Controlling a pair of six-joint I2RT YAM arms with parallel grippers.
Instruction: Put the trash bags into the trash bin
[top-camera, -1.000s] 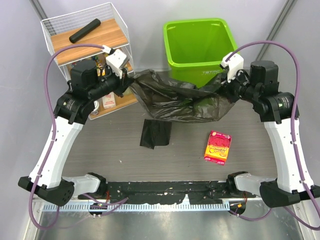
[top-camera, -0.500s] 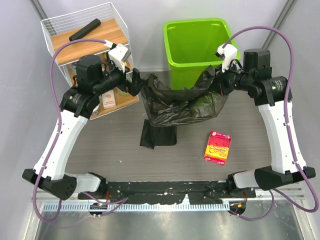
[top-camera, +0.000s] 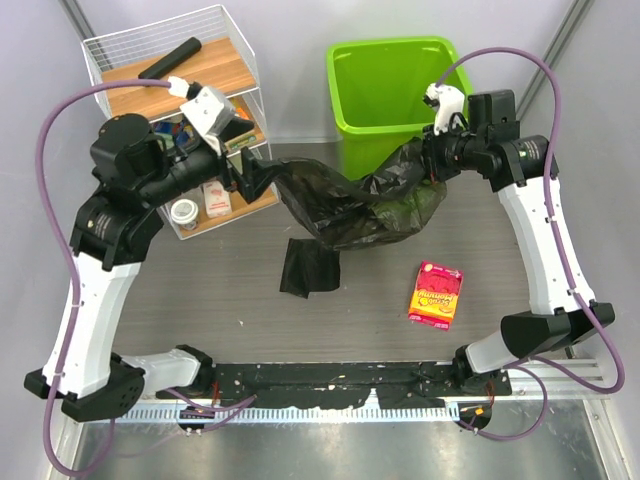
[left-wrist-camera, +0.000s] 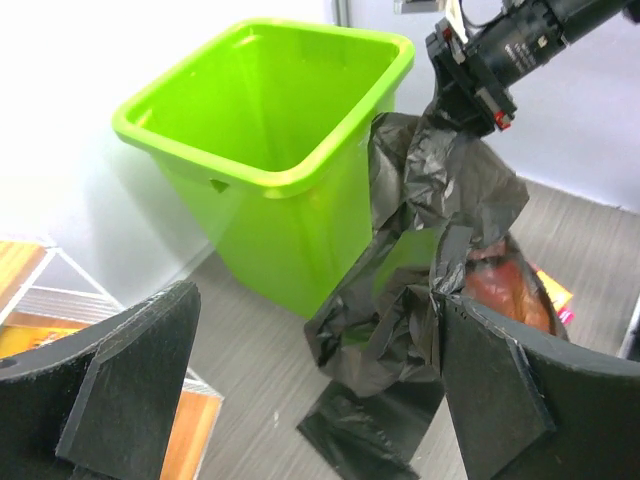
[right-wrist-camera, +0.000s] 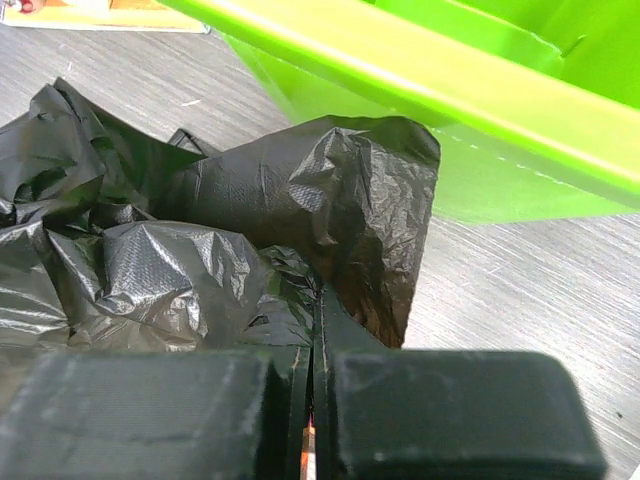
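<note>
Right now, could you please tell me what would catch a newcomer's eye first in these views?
The bright lime-green trash bin at the back draws the eye first. In front of it a crinkled black trash bag sags between the arms: the right gripper is shut on one end beside the bin, the left gripper stands open at the other.

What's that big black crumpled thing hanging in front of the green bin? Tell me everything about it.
The trash bag is thin, glossy black plastic, heavily crinkled and floppy. One end is pinched in the shut right gripper, just in front of the green bin; the rest drapes down and across towards the open left gripper, which is not clamping it.
</note>
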